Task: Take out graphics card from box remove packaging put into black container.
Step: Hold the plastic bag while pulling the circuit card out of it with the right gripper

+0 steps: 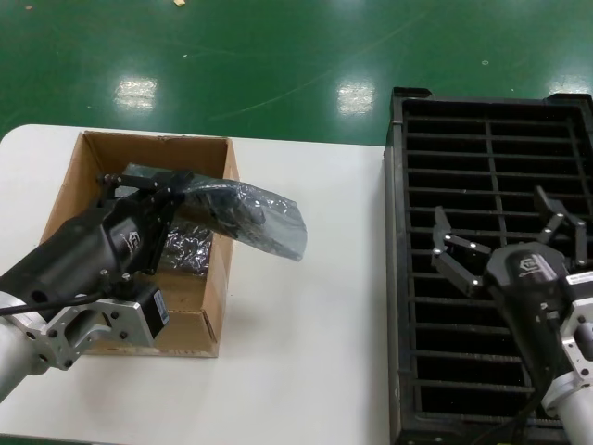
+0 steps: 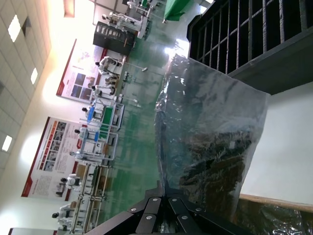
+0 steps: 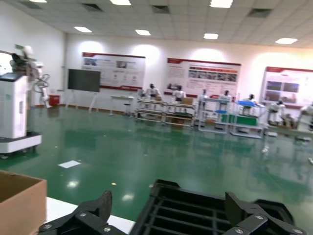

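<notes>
Packaging [image 1: 264, 218] is what we hold up, a shiny grey-blue bag with something dark inside it. We think the dark thing is the graphics card [image 1: 218, 206], but the bag hides most of it, so we cannot tell for sure. In the head view the bag sticks out from the box [image 1: 148, 148] toward 3 o'clock, tilted, with its far end hanging over the white table [image 1: 306, 352]. Its near end is over the middle of the box.

Our left gripper [image 1: 162, 199] is over the open box, and its fingers are pressed together on the near end of the bag. In the left wrist view we see the bag [image 2: 210, 137] rising from between the black fingers [image 2: 156, 210], with dark shapes showing through the plastic. More crinkly shiny plastic [image 1: 190, 246] lies down inside the box, under our left arm.

The box is brown cardboard and sits at about 9 o'clock on the table, with its top open.

The black container [image 1: 491, 120] is at 3 o'clock, well apart from the box. It has many long thin slots side by side. Our right gripper [image 1: 505, 232] hangs above the middle of the container. Its fingers are spread wide apart and hold nothing. In the right wrist view we see those two fingers [image 3: 93, 210] with the container [image 3: 195, 205] below them and a corner of the box [image 3: 19, 200] off to one side.

The floor [image 1: 278, 65] past the table is green.
</notes>
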Controlling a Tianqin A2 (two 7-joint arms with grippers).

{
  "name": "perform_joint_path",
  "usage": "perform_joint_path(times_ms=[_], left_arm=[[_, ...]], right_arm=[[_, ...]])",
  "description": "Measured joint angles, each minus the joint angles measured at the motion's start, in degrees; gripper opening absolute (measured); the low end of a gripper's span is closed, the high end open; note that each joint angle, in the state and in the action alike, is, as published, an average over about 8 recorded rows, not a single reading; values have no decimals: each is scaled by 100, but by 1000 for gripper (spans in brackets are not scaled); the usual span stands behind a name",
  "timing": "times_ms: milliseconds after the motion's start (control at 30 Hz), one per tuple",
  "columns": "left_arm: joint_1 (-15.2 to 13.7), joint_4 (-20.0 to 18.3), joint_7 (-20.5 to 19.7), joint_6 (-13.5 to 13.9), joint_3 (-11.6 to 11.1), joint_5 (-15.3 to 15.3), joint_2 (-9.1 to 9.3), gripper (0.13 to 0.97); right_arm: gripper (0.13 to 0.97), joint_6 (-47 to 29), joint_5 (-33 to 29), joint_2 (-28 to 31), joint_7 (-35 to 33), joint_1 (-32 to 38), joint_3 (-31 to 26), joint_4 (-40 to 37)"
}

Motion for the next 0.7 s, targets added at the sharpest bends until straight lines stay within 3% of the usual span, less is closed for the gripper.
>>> perform_joint_path(times_ms=[300, 433, 700], left_arm=[[0, 0, 0, 0, 0, 0, 0, 140], [0, 0, -1, 0, 0, 0, 0, 140], [0, 0, -1, 0, 0, 0, 0, 140]], right_arm=[[665, -531, 65, 290, -261, -65, -108, 81], [665, -904, 176, 422, -498, -131, -102, 83], [447, -1574, 345, 621, -998, -187, -198, 26]])
